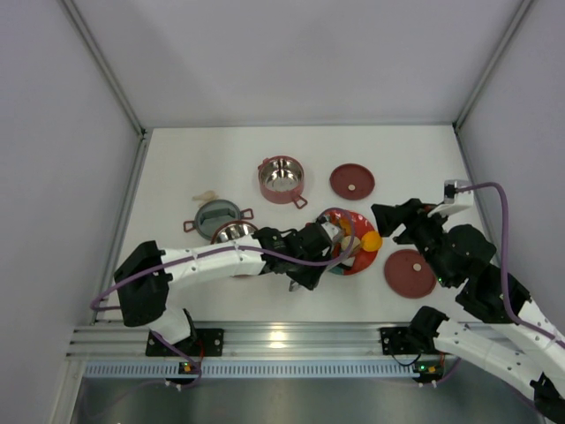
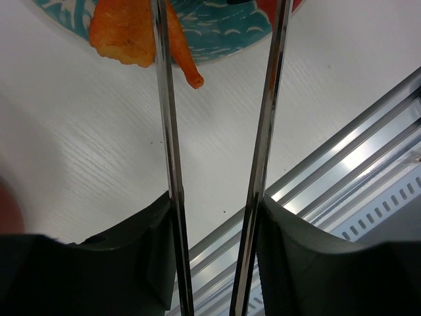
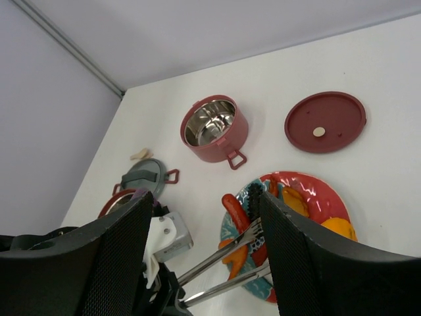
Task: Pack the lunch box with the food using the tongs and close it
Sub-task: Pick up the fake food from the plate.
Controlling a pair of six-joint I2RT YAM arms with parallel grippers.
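Left gripper [image 2: 216, 210] grips the tongs [image 2: 168, 131], tips over the plate [image 3: 329, 197].
A pot [image 1: 231, 232] sits behind the left gripper, to its left. The gripper's fingers squeeze the tongs' two arms. The tongs' long axis runs straight out ahead of the gripper, pointing right. The arms stand parted in a narrow V, with the tips at the sausage [image 3: 233, 209] and one arm crossing the carrot [image 2: 125, 33]. Right of the plate, the right gripper [image 3: 205, 214] hangs with its jaws partly open, a lid [image 1: 410, 272] near it.

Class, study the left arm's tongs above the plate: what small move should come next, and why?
Probably squeeze the left claw slightly, closing the tongs on the carrot: their arms stand apart over the plate, one arm crossing the carrot, no food gripped yet.
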